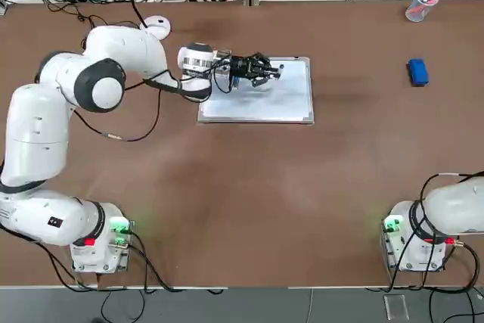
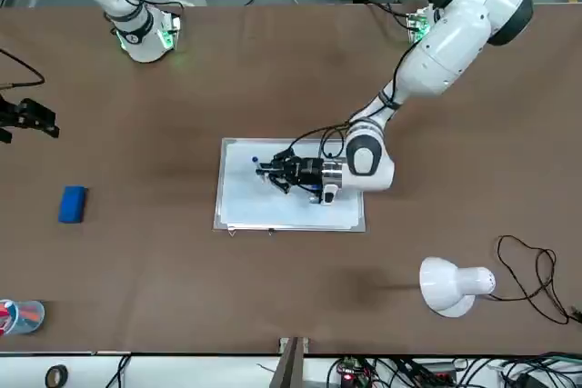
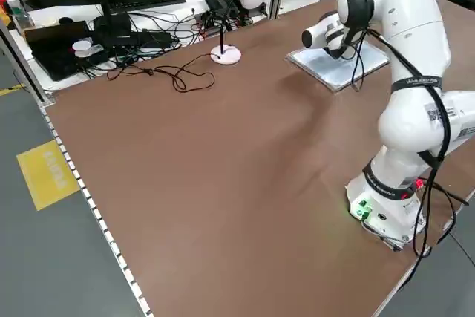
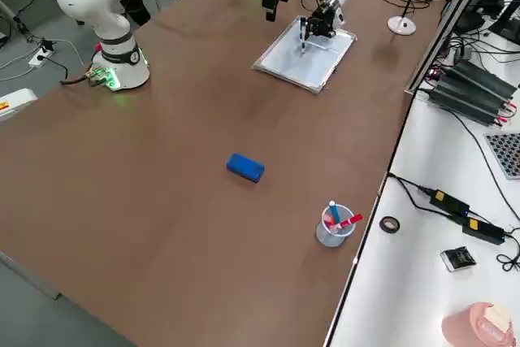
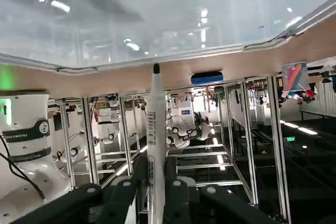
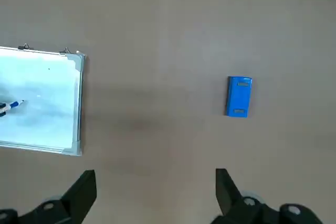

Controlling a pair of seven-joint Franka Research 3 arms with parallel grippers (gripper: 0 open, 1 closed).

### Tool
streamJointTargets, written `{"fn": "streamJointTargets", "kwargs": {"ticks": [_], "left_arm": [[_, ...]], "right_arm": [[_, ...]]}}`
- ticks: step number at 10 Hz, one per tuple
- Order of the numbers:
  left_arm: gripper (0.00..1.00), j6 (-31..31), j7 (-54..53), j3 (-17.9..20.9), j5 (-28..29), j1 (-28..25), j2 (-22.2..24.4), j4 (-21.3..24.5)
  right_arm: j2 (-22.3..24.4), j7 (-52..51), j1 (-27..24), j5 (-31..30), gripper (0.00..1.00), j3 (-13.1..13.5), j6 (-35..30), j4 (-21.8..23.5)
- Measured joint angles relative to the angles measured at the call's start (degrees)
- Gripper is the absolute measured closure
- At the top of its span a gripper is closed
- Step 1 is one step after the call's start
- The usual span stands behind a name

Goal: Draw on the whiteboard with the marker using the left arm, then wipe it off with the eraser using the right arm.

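The whiteboard (image 1: 281,100) (image 2: 247,203) lies flat near the table's middle. My left gripper (image 1: 266,70) (image 2: 271,170) reaches low over it and is shut on the marker (image 5: 156,129), whose dark tip points down at the board's surface (image 5: 131,19). Whether the tip touches the board I cannot tell. The blue eraser (image 1: 417,72) (image 6: 239,96) lies alone on the table, far to the right of the board. My right gripper (image 6: 155,192) (image 2: 23,117) hangs open high above the table's far right part, apart from the eraser and holding nothing.
A clear cup (image 1: 418,7) (image 4: 333,227) of pens stands at the far right edge beyond the eraser. A white desk lamp (image 2: 455,285) sits at the far edge left of the board, its cable (image 2: 536,274) trailing. Bare brown tabletop (image 1: 249,187) stretches between board and bases.
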State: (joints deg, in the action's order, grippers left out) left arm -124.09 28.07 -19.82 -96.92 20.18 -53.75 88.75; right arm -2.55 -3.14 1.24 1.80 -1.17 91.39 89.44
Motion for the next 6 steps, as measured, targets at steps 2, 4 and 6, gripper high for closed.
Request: {"fn": "streamJointTargets", "kwargs": {"ticks": [2,4,6], "left_arm": [[0.83,0.0,-0.4,0.0,0.0,0.0,-0.7,0.0],[0.83,0.0,-0.7,0.0,0.0,0.0,-1.1,0.0],[0.83,0.0,-1.4,0.0,0.0,0.0,-1.3,-0.1]], "right_arm": [[0.0,0.0,0.0,0.0,0.00,0.0,0.0,0.0],[0.0,0.0,0.0,0.0,0.00,0.0,0.0,0.0],[0.0,0.0,0.0,0.0,0.00,0.0,0.0,0.0]]}}
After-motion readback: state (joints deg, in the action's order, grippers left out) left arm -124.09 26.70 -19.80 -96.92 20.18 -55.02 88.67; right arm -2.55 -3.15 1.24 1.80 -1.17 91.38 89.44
